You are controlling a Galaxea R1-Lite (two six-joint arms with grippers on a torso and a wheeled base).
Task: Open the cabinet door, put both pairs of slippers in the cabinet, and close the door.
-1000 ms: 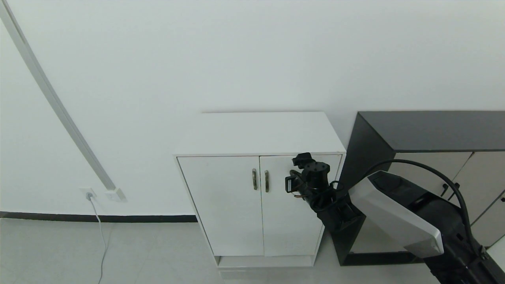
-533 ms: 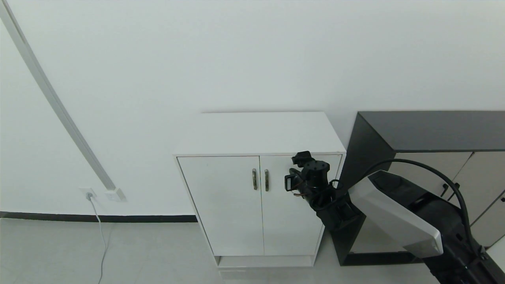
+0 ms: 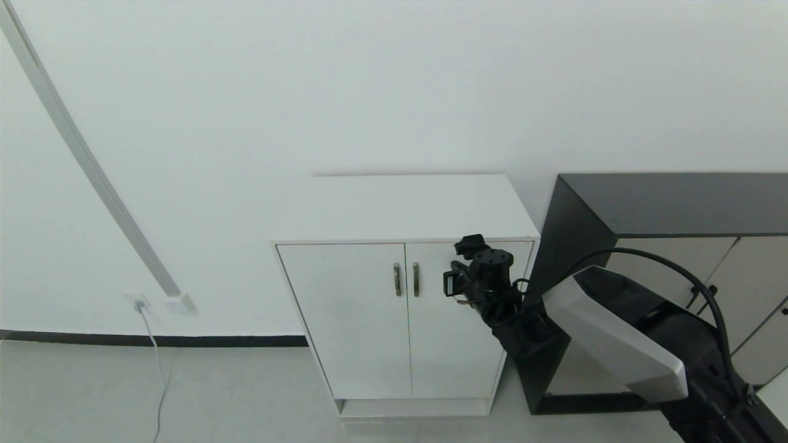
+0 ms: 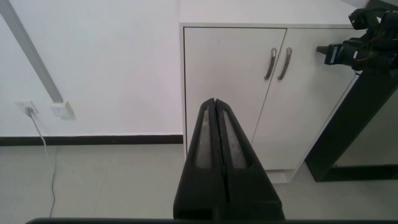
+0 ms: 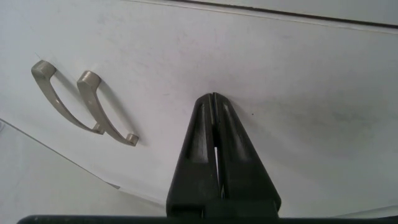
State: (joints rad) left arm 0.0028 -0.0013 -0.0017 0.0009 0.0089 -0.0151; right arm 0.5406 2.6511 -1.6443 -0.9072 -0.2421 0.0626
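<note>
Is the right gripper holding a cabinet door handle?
No: in the right wrist view the right gripper is shut on nothing, facing the bare door panel, with the handles apart from it.

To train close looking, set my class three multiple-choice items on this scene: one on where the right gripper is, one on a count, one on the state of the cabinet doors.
1. Where is the right gripper relative to the white cabinet? A before its right door; B on its top; C inside it.
2. How many handles do its doors bear? A one; B two; C four.
3. Its doors are: A both open; B one open; C both shut.
Key: 1 A, the head view shows it in front of that door, beside the handles. 2 B, one per door at the middle seam. 3 C, both panels lie flush, no gap.
</note>
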